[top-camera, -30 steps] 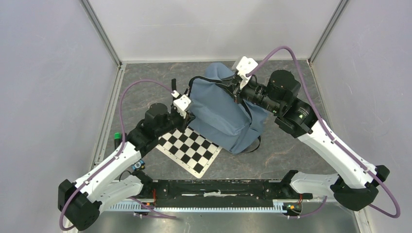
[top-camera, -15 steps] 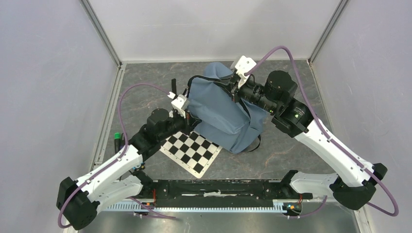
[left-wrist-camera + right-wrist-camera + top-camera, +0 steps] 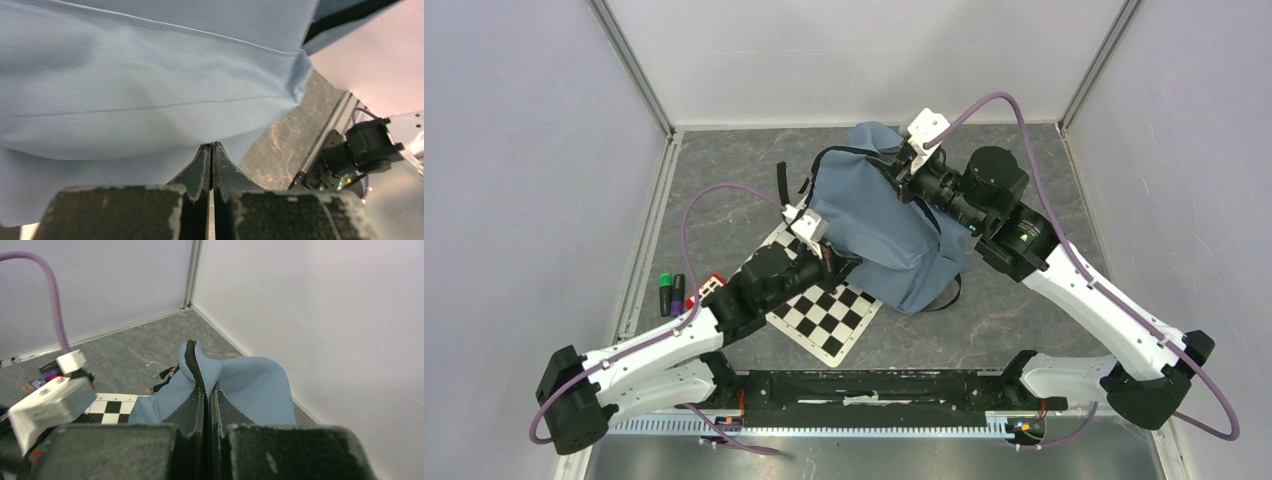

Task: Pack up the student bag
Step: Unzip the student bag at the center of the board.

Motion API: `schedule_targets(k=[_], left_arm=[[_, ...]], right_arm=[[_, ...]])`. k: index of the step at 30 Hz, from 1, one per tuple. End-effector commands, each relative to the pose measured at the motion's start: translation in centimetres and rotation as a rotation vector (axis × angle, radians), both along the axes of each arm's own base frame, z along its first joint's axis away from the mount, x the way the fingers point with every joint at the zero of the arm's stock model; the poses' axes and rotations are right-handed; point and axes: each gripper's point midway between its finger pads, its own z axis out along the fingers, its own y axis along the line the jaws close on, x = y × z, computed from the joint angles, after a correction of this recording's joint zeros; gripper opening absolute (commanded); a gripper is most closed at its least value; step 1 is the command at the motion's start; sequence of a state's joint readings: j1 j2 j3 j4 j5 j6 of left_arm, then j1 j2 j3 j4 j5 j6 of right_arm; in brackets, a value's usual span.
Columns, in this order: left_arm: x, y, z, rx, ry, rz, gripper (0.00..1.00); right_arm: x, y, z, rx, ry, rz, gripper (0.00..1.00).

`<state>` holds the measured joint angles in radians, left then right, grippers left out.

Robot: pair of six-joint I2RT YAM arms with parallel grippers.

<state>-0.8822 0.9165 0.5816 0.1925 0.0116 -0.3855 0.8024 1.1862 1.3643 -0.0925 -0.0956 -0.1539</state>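
The student bag [image 3: 884, 230], grey-blue fabric with black zips, slumps in the middle of the floor, partly over a checkerboard. In the right wrist view my right gripper [image 3: 207, 387] is shut on the bag's [image 3: 250, 385] black zip edge and holds that edge raised. From above, the right gripper [image 3: 904, 172] sits at the bag's top. My left gripper [image 3: 834, 263] reaches in low at the bag's near-left side. Its jaws [image 3: 211, 146] are shut, with the tips against a fold of the bag [image 3: 150, 75]. Whether any fabric is pinched there stays hidden.
A black-and-white checkerboard [image 3: 824, 312] lies under the bag's near corner. A green marker [image 3: 664, 293], a purple marker [image 3: 678, 295] and a small red item [image 3: 711, 287] lie by the left wall rail. A black strap [image 3: 781, 180] trails left of the bag. Walls close in on three sides.
My left arm has swung right and toward the near edge, bringing its gripper from the bag's left edge to its near-left side. This uncovers the markers. The right gripper has barely shifted.
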Motion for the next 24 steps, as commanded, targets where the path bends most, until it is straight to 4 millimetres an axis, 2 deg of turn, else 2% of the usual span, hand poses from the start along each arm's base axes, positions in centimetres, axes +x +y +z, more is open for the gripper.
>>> schedule_targets(k=[1,8,16,19,22,24], left_arm=[[-1.2,-2.3,1.9,-0.077,-0.007,-0.029,0.02],[-4.2,-6.5,1.2,-0.060,0.005,-0.123,0.02],[-7.2,-12.0,2.7,-0.111,-0.024,-0.181,0.02],[-8.2,-14.1,2.7,-0.109,-0.031,-0.207,0.02],[-9.0,-15.4,2.1,-0.099,-0.028,-0.231,0.02],[-9.1,-15.5,2.1,-0.096,-0.033,-0.236,0.02]], right_arm=[[0.8,-0.7,5.9,0.171,-0.148,-0.065,0.00],[1.4,-0.5,5.5,0.164,-0.138,-0.083,0.00],[2.0,-0.4,4.9,0.162,-0.117,-0.105,0.00],[2.2,-0.3,4.7,0.158,-0.114,-0.109,0.00],[2.2,-0.5,4.8,0.156,-0.116,-0.112,0.00],[2.1,-0.6,4.9,0.152,-0.121,-0.117,0.00]])
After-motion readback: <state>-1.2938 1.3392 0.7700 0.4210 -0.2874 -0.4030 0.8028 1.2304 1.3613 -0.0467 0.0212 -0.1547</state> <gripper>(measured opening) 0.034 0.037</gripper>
